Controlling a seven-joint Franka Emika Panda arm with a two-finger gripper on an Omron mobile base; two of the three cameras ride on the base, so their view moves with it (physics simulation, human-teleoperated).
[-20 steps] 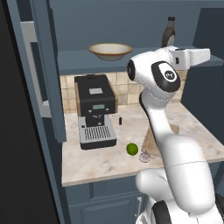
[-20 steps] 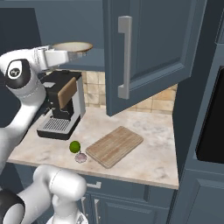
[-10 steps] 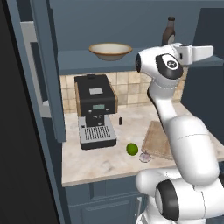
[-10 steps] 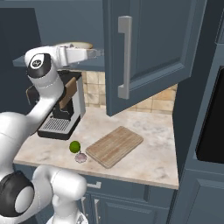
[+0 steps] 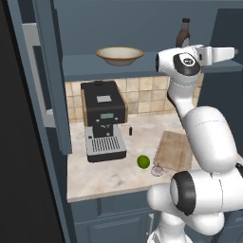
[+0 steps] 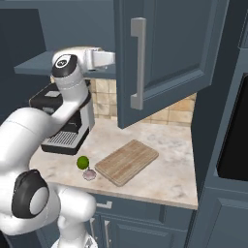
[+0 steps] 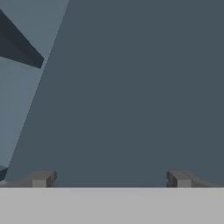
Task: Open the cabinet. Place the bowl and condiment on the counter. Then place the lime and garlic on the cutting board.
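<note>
Cabinet (image 6: 164,48) stands open; nothing is moved yet.
Bowl (image 5: 119,54) and condiment (image 5: 183,33) sit on its shelf, lime (image 5: 143,162) and garlic (image 5: 157,170) on the counter (image 5: 109,175) beside the cutting board (image 5: 174,149); pincer (image 7: 109,179) released, empty.

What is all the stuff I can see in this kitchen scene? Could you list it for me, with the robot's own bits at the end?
cabinet: one, slate blue, on the wall, doors swung open
bowl: one, cream with a tan rim, on the cabinet shelf
condiment: one, dark brown bottle, on the shelf to the right of the bowl
coffee machine: one, black, on the counter by the tiles
counter: one, beige marbled
cutting board: one, light-brown wood, on the counter
lime: one, green, on the counter beside the board
garlic: one, pale, next to the lime
gripper: one, dark fingertips wide apart, holding nothing, facing a blue panel
</note>
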